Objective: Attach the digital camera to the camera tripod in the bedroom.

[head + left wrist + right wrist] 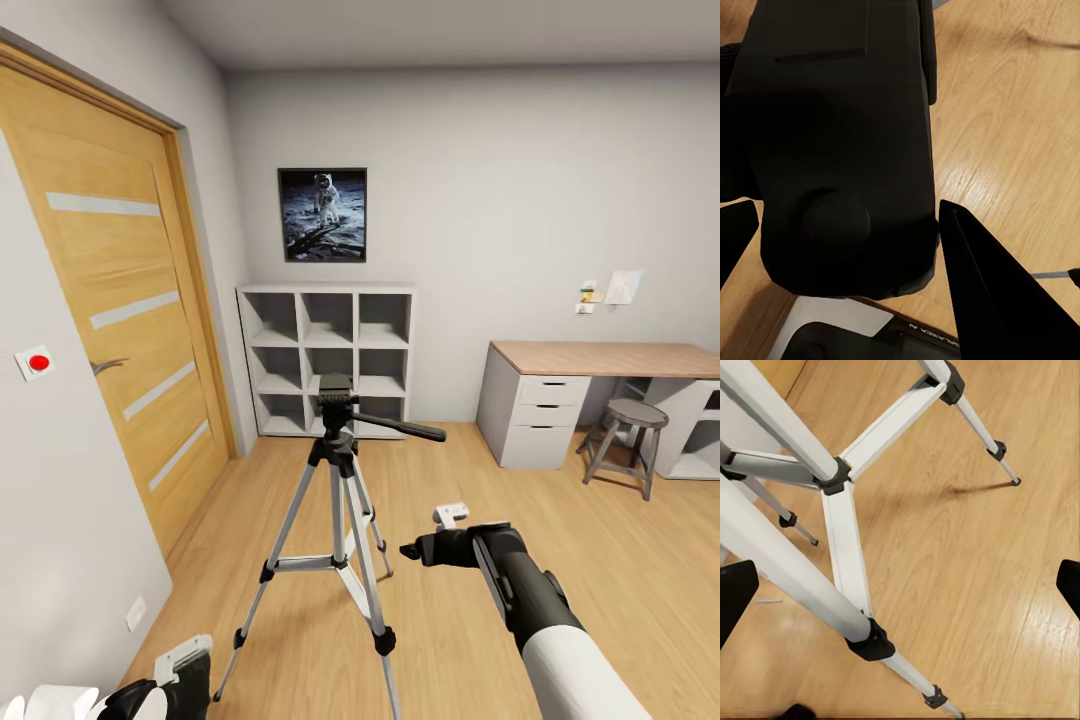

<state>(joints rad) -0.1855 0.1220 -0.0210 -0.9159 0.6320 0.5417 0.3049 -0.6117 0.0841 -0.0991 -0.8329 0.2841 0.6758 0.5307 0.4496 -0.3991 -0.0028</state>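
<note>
The left gripper pinches the digital camera in its jaws; the right gripper, jaws spread, hovers beside the camera tripod.

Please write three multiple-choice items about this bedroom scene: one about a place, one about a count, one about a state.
1. Where does the silver three-legged camera tripod stand?
A. on the light wood floor
B. on the wood-topped desk
C. inside the white cube shelves

2. How many compartments does each row of the white cube shelves have?
A. two
B. three
C. five

3. What does the left gripper hold?
A. nothing
B. a tripod leg
C. the small black boxy digital camera

Answers: 1 A, its feet rest on the floor; 2 B, three columns show; 3 C, the black body sits between the fingers.
</note>
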